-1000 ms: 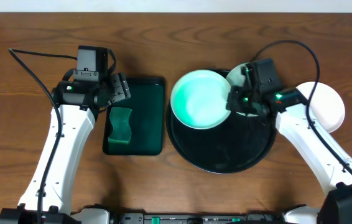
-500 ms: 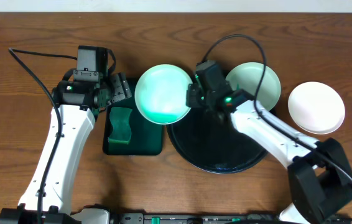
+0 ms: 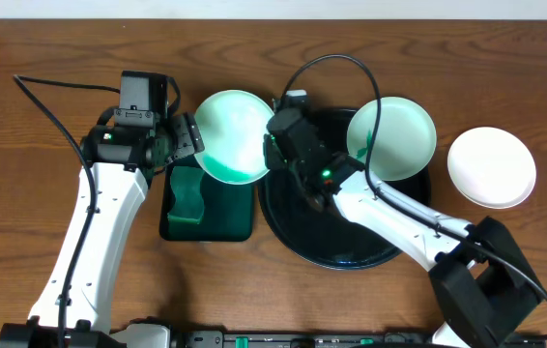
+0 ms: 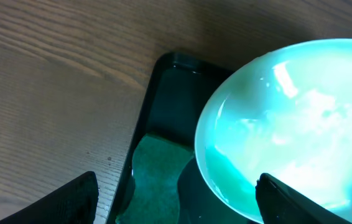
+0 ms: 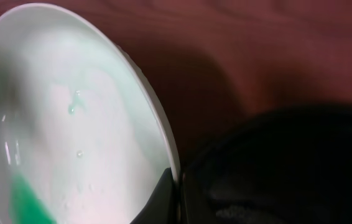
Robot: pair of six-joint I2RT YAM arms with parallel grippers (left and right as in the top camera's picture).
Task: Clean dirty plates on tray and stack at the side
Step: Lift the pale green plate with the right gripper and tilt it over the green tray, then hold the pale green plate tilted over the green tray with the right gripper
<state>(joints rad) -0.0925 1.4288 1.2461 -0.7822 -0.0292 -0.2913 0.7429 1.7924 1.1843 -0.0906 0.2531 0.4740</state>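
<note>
My right gripper [image 3: 272,153] is shut on the rim of a pale mint plate [image 3: 232,135] and holds it tilted over the green rectangular tray. The pinch on the rim shows in the right wrist view [image 5: 177,193], with a green smudge low on the plate [image 5: 70,137]. My left gripper [image 3: 185,140] is open just left of the held plate; in the left wrist view the plate [image 4: 300,124] fills the right side between its fingers [image 4: 176,196]. A second mint plate [image 3: 391,138] sits at the black round tray's [image 3: 341,232] far right rim. A white plate [image 3: 491,166] lies on the table to the right.
A dark green rectangular tray [image 3: 211,188] holds a green sponge [image 3: 188,196] under the held plate; the sponge also shows in the left wrist view [image 4: 157,180]. Cables run over the far table from both arms.
My right gripper has carried the mint plate leftward from the black tray to over the green tray, next to the left gripper. The left arm stayed in place.
</note>
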